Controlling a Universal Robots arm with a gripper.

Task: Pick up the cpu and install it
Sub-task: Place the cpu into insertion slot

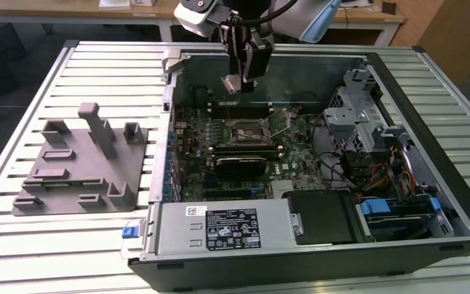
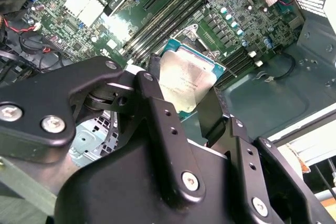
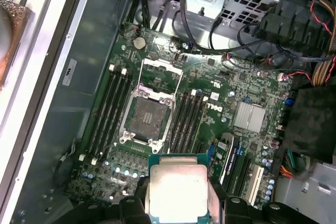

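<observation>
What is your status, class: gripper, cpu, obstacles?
Gripper shut on cpu, above the motherboard. Cpu not yet seated. Socket open, empty; no obstacle seen over it.

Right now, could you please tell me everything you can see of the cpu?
The cpu is a small flat square chip: a pale silver metal lid, faintly printed, on a thin green board that shows as a rim. The gripper is shut on it, its black fingers pressing two opposite edges. It hangs in the air above the open computer case, over the motherboard and apart from the empty socket, whose frame stands open.
</observation>
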